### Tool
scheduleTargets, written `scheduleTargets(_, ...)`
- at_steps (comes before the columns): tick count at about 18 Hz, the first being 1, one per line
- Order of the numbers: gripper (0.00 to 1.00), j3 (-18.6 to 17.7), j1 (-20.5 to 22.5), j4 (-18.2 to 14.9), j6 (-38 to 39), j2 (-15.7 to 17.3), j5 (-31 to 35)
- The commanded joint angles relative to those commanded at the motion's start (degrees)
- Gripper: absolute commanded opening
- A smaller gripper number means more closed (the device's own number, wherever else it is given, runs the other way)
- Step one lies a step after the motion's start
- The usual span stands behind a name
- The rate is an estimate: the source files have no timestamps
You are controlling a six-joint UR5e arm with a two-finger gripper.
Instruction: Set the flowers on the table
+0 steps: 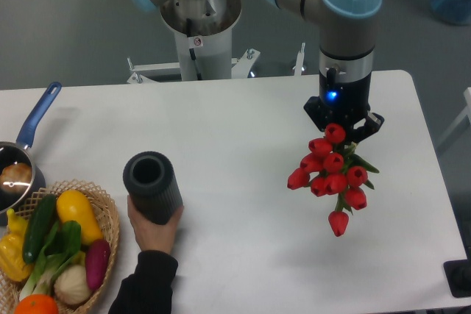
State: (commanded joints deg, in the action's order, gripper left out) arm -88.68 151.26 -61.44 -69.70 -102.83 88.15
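Observation:
A bunch of red tulips [333, 173] with green leaves hangs from my gripper [343, 131] over the right part of the white table [243, 145]. The blooms point down and toward the camera. The gripper's fingers are shut on the stems, which the blooms mostly hide. I cannot tell whether the lowest bloom touches the table.
A person's hand [156, 229] holds a dark ribbed cylindrical vase [152, 186] at the front left. A wicker basket [110, 215] of vegetables sits at the front left corner. A pan with a blue handle [29, 134] lies at the left edge.

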Motion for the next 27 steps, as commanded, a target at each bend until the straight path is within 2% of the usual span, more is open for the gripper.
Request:
scheduleTargets(5, 0.03, -1.05, 0.00, 0.18, 0.09, -0.26, 0.35)
scheduleTargets(9, 0.03, -4.12, -0.96, 0.44, 0.62, -0.88, 2.55)
scheduleTargets(11, 0.03, -6.32, -1.23, 0.35, 0.62, -0.97, 5.26)
scheduleTargets(15, 0.04, -7.82, -3.60, 0.44, 0.79, -2.72, 9.22)
scheduleTargets(19, 0.17, -7.82, -4.92, 0.70, 2.98, -5.09, 9.49)
scheduleTargets(21, 0.27, -7.82, -5.53, 0.70, 3.08, -5.27, 9.32)
scheduleTargets(23, 0.47, -7.82, -5.54, 0.53, 3.08, -5.27, 8.62)
scheduleTargets(24, 0.63, -7.82, -5.54, 0.53, 3.16, -5.27, 8.53)
scheduleTargets(25, 0.93, -7.82, -5.54, 0.53, 3.16, -5.27, 8.18)
scheduleTargets(26, 1.00, -7.82, -5.45, 0.62, 3.16, -5.27, 8.00)
scheduleTargets(27, 1.00, -7.82, -5.36, 0.70, 3.16, -5.19, 8.00)
